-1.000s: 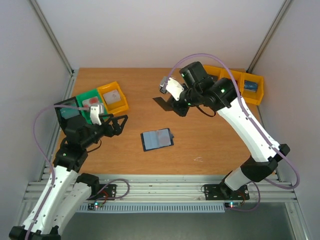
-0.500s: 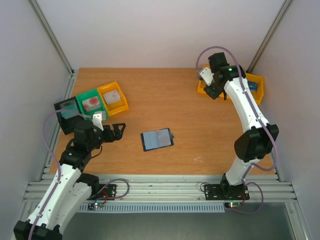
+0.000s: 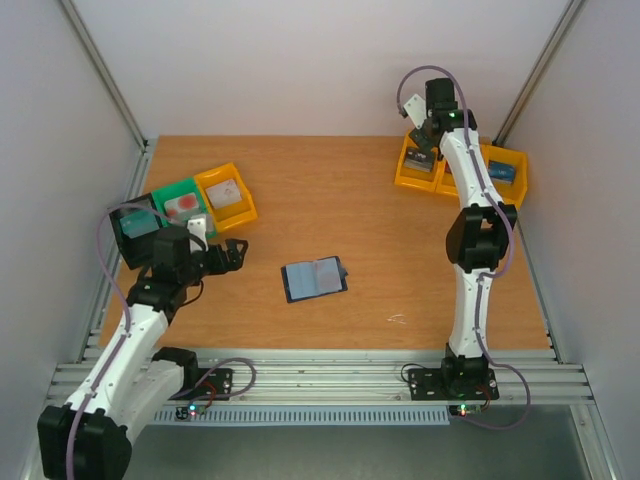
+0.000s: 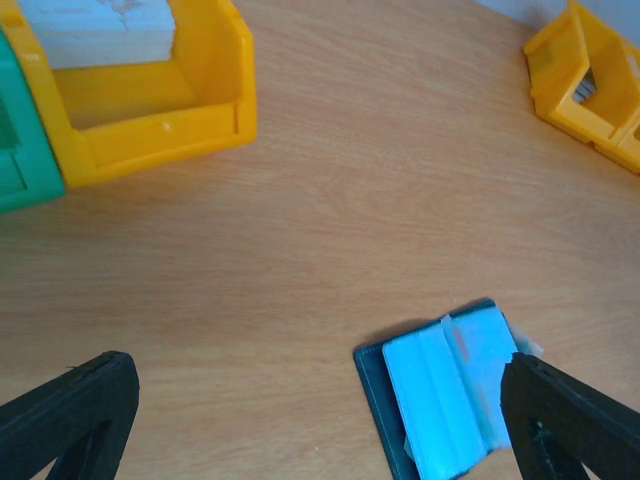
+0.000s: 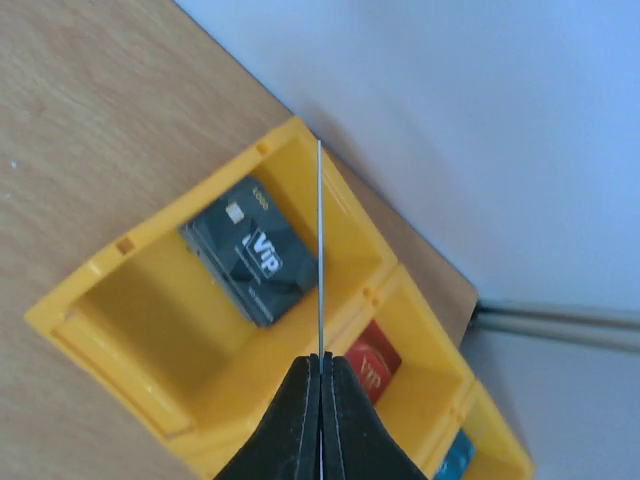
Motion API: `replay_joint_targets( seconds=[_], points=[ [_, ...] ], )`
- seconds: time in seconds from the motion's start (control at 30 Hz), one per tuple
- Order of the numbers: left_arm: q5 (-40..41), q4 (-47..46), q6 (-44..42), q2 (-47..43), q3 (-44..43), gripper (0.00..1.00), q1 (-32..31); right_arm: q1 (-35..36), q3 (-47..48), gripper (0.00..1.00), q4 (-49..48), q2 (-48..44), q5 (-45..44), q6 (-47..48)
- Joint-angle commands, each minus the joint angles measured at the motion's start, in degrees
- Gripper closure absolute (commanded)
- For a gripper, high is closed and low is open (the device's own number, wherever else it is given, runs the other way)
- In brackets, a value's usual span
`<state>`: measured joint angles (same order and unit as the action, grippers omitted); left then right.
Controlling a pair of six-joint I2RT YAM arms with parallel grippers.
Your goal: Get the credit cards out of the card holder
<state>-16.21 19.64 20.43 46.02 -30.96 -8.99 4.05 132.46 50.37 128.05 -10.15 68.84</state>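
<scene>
The wallet (image 3: 314, 278) lies open and flat near the middle of the surface (image 3: 330, 190), with its pale blue pocketed lining facing up. It is apart from both arms. The left hand (image 3: 232, 251) hovers well above the surface just to the wallet's left, fingers spread wide and holding nothing. In the left wrist view the wallet sits close to the right finger (image 4: 575, 425). At the left edge stand a black bin (image 3: 133, 222), a green bin (image 3: 178, 203) and a yellow bin (image 3: 226, 194). The yellow one holds a pale card (image 4: 100, 30).

The right hand (image 5: 320, 362) is at the far right corner, above a row of yellow bins (image 3: 412, 181). Its fingers are pressed together on a thin card (image 5: 320, 250), held upright over the first bin and seen edge-on, so its colour cannot be told. A black card (image 5: 255, 252) with white print lies in that bin, and a red card (image 5: 373, 367) lies in the next. The third bin holds something blue, possibly another card.
</scene>
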Motion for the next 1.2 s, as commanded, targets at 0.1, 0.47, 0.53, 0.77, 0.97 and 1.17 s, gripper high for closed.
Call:
replay_joint_targets(
  seconds=[0.1,0.47,0.53,0.77,0.97,1.17],
  points=[
    [-0.1,-4.6,-2.7,3.4,-5.0,0.01,2.9,0.1,7.2,0.99,-7.4,8.9,-3.8,8.3],
    [-0.7,-5.0,-4.6,4.7,-5.2,0.01,3.6,0.0,4.6,0.99,-13.0,14.2,-9.1,13.9],
    [-0.5,-5.2,-4.8,4.7,-5.0,0.01,3.7,0.0,3.6,0.99,-12.8,14.3,-9.5,14.4],
    [-0.5,-5.7,-5.1,5.1,-4.8,0.01,4.1,-0.4,1.1,0.99,-16.6,16.3,-10.3,18.5],
    [-0.4,-5.6,-5.3,5.6,-5.3,0.01,4.2,-0.7,-1.2,0.99,-23.2,17.8,-11.2,22.5],
    [0.0,-5.0,-7.5,5.8,-6.1,0.01,4.4,-0.9,-3.2,0.78,-26.2,18.7,-13.3,23.9]
  ],
)
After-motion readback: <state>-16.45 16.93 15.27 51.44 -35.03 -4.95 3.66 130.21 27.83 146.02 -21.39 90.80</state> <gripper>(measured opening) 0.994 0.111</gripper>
